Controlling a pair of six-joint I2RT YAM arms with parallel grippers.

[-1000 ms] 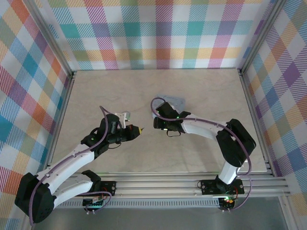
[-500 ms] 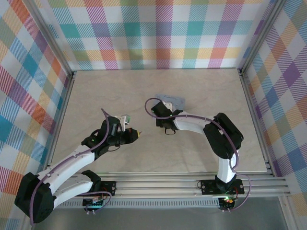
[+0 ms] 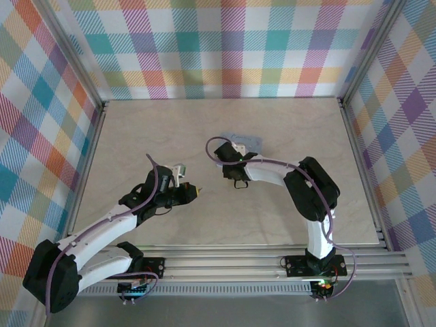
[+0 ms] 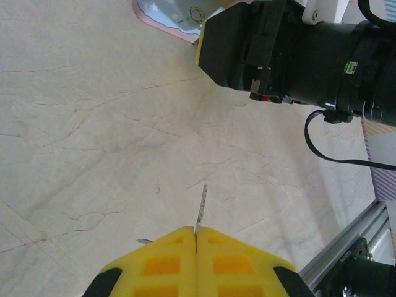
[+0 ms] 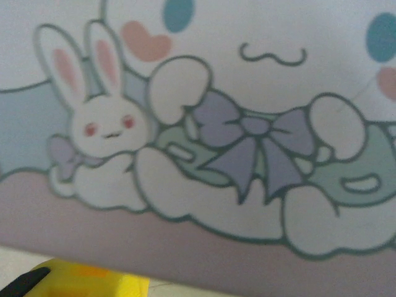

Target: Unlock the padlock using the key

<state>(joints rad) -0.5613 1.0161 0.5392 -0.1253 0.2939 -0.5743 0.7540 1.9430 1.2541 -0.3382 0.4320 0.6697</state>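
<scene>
Marble-look tabletop (image 3: 136,136), plaid walls (image 3: 231,48); left claw (image 4: 195,230) clenched on key (image 4: 201,207); right claw (image 3: 233,162) state unclear.

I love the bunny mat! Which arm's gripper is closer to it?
Right. The right gripper is at the edge of the mat, facing it. The left gripper, pinching the key, is well apart, nearer the robot and to the left.
</scene>
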